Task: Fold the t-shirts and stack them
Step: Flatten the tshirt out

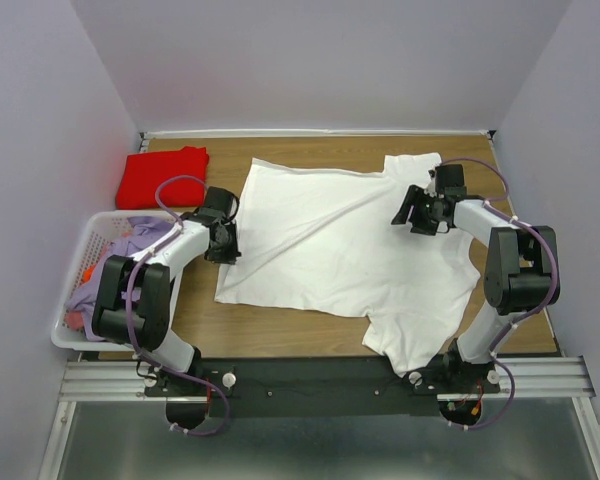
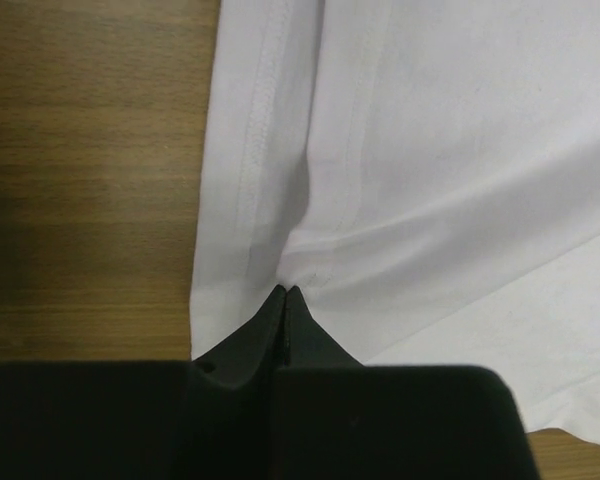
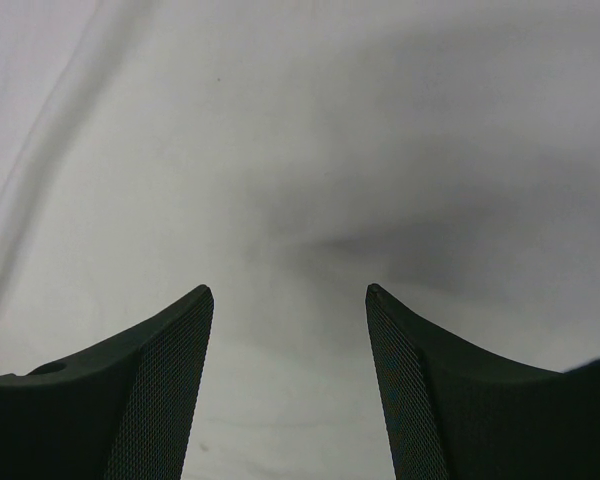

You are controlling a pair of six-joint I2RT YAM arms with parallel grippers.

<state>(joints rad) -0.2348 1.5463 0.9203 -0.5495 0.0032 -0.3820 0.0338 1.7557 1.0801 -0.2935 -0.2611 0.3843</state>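
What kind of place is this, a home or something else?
Probably a robot test cell, not a home: plain walls enclose a wooden table, and two arms are bolted to a metal rail.

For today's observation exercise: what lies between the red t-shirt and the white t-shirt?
Only bare wooden table separates the red t-shirt from the white t-shirt, seen in the top view.

Nothing I can read in any view, no legible lettering, label, brand or number on the white t-shirt (image 1: 330,240), the red t-shirt (image 1: 162,178) or the laundry basket (image 1: 66,305)
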